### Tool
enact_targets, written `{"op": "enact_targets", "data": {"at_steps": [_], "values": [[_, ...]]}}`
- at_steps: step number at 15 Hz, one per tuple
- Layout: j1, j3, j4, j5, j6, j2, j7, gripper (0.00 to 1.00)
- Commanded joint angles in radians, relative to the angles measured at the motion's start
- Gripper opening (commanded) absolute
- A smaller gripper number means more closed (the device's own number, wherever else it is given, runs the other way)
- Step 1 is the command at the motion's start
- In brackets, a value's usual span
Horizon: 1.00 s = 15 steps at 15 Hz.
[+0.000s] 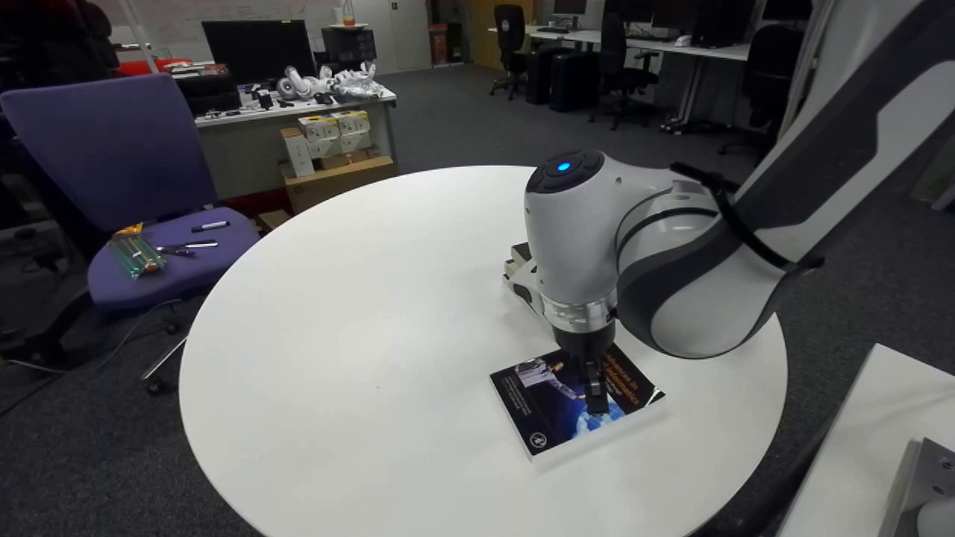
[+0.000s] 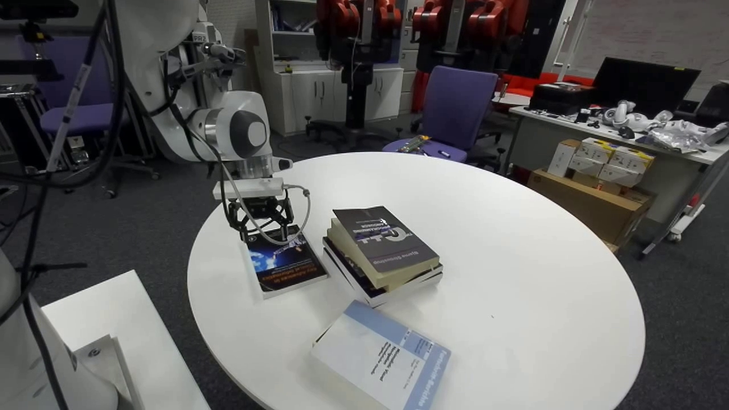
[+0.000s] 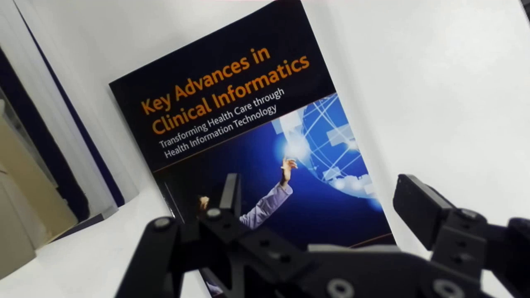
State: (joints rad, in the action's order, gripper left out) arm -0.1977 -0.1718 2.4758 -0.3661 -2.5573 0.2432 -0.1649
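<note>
In an exterior view, a round, smooth white table (image 1: 336, 335) stands on dark carpet (image 1: 455, 112), a purple fabric chair (image 1: 112, 142) near it and a cluttered desk (image 1: 246, 153) with a black monitor (image 1: 261, 52) beyond. The glossy white-and-grey arm (image 1: 671, 276) leans over the table, hiding part of it, its gripper (image 1: 597, 403) pointing down above a dark book (image 1: 548, 418) that lies flat toward the edge.

In an exterior view, a stack (image 2: 379, 242) of thick books sits just beside the dark book, cream pages askew beneath a charcoal cover. A blue-and-white book (image 2: 379, 359) lies near the stack. A pale cable (image 2: 308, 200) loops in front of the gripper; red robots (image 2: 492, 23) and white cupboards (image 2: 299, 99) line the background.

In the wrist view, the gripper's angular black fingers (image 3: 420, 207) stand wide apart, one over the dark book's slick cover, printed orange on black above a blue globe, the other out past its edge, over the table. Neither touches down. The stack's page edges crowd the left.
</note>
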Motion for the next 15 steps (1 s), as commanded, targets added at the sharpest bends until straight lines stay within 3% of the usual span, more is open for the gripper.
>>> {"op": "enact_targets", "data": {"at_steps": [1, 5, 11, 15], "values": [[-0.003, 0.003, 0.000, 0.003, 0.002, -0.001, -0.003, 1.00], [-0.037, 0.023, 0.002, -0.118, 0.029, 0.009, 0.017, 1.00], [-0.098, 0.064, 0.017, -0.446, 0.022, 0.012, 0.190, 1.00], [-0.082, 0.035, 0.053, -0.507, -0.034, 0.034, 0.261, 1.00]]}}
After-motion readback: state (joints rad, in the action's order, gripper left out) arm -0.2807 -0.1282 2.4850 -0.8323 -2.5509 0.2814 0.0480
